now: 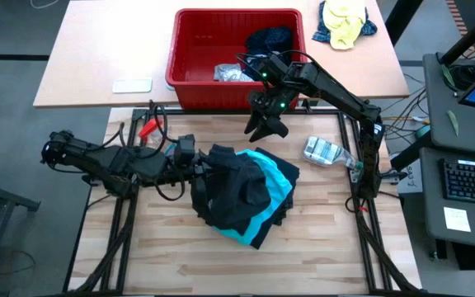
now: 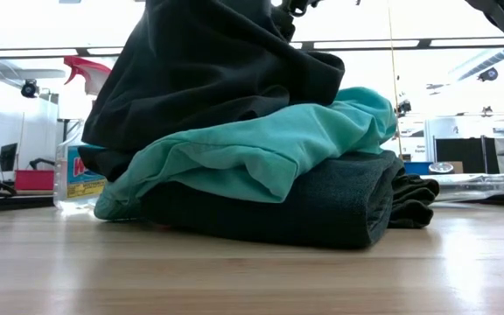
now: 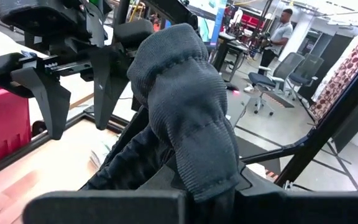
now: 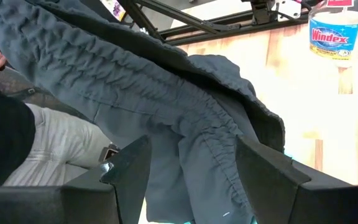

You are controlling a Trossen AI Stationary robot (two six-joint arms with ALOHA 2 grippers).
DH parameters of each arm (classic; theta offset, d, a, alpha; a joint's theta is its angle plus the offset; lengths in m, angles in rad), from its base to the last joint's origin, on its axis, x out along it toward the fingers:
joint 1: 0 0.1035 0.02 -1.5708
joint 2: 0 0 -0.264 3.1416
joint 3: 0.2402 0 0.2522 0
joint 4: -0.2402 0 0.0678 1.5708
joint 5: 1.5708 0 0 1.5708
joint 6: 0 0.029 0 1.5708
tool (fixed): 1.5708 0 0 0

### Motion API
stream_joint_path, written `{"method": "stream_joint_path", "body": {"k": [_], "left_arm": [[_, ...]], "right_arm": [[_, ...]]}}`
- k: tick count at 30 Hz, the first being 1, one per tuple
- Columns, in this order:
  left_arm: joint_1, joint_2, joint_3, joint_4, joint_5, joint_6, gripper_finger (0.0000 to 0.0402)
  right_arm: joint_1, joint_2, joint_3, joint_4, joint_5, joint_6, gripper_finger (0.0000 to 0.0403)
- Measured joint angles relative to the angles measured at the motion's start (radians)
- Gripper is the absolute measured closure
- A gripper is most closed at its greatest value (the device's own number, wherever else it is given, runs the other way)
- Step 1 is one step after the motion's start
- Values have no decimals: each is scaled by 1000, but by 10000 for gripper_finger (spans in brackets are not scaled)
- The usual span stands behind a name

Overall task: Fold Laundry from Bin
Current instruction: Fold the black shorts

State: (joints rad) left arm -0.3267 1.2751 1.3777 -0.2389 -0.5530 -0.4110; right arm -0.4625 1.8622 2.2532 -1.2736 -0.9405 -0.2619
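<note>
The pale wooden slatted tabletop (image 1: 180, 256) carries a stack of soft garments at its middle, and the red plastic rectangular bin (image 1: 196, 49) stands on the pink surface just beyond its far edge, with a dark navy garment (image 1: 270, 37) and a light grey one (image 1: 233, 73) inside. In the stack, seen from table height, a dark grey folded garment (image 2: 322, 206) lies at the bottom, a bright turquoise garment (image 2: 269, 149) on it, and a loose black garment (image 2: 217, 70) heaped on top. The left gripper (image 1: 200, 169) reaches in level from the left, its fingers clenched on the ribbed edge of the black garment, which its wrist view shows bunched over them. The right gripper (image 1: 266, 125) hangs between bin and stack, fingers (image 4: 132, 165) spread apart and grasping nothing; its wrist view looks down on gathered dark cloth. The overhead view shows a clear plastic spray bottle (image 1: 324, 151) lying right of the stack; the low view shows another bottle with a red trigger (image 2: 77, 166) behind the stack.
</note>
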Motion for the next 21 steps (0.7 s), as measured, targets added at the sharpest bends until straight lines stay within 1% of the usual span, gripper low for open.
{"method": "stream_joint_path", "body": {"k": [11, 21], "left_arm": [[1, -2, 0, -42, 0, 0, 393], [2, -10, 0, -45, -2, 2, 393]], "right_arm": [[0, 0, 0, 0, 0, 14, 184], [0, 0, 0, 0, 1, 17, 184]]}}
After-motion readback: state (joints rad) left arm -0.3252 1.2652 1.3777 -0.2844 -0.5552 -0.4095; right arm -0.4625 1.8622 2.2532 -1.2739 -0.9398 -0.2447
